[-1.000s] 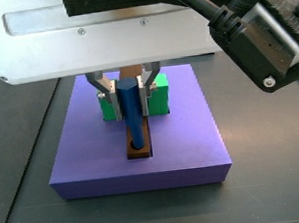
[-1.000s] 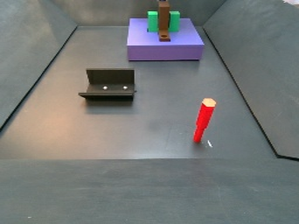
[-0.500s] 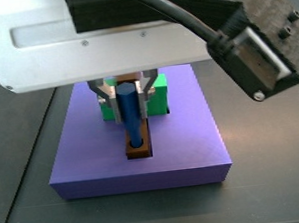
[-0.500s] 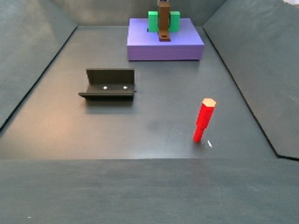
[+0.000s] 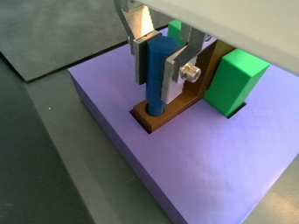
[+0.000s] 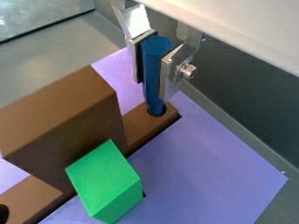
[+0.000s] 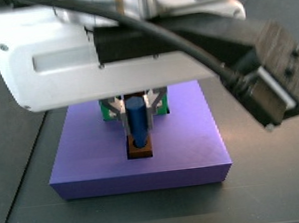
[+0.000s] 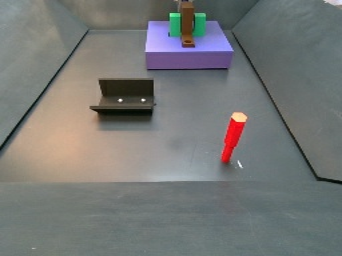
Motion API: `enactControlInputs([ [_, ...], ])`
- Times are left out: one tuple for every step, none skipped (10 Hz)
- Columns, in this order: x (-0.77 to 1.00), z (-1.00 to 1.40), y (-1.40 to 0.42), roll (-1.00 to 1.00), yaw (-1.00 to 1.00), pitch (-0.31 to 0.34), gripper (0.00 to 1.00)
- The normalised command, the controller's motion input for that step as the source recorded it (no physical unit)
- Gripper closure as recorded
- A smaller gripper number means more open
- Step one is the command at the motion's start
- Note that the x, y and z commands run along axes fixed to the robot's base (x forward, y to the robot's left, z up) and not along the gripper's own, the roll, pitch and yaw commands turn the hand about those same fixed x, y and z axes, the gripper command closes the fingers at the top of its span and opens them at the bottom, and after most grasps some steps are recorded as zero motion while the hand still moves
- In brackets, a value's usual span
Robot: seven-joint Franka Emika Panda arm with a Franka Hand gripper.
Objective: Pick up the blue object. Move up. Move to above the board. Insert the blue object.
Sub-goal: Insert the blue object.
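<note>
My gripper [image 5: 159,80] is shut on the blue object [image 5: 155,98], a straight blue peg held upright between the silver fingers [image 5: 179,77]. The peg's lower end sits in the hole at the end of the brown board [image 5: 177,112], which lies on the purple platform [image 5: 211,166]. Both wrist views show this: gripper [image 6: 156,79], blue object [image 6: 156,101], board [image 6: 59,122]. In a side view the arm's big body hangs over the blue object [image 7: 138,125] and the board [image 7: 141,152]. The platform also shows far back in a side view [image 8: 187,55].
A green block [image 5: 237,80] stands next to the board on the platform; it also shows in a wrist view [image 6: 105,179]. On the grey floor stand the dark fixture [image 8: 124,97] and a red stick [image 8: 235,137], leaning upright. Sloped grey walls ring the floor.
The arm has come down over the platform and fills more of the side view. The blue object has sunk lower into the board's hole, still held by the gripper.
</note>
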Motion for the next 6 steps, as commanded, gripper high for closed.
enactControlInputs([
  [-0.09,-0.47,-0.19,0.14,0.0,-0.089,1.0],
  [0.0,-0.45,-0.21,0.09,0.0,-0.099,1.0],
  [0.08,-0.41,-0.2,0.03,0.0,-0.09,1.0],
  [0.17,-0.31,-0.12,0.0,0.0,-0.071,1.0],
  [0.11,-0.34,-0.06,0.0,0.0,-0.067,1.0],
  [0.07,-0.4,-0.06,0.03,0.0,-0.08,1.0],
])
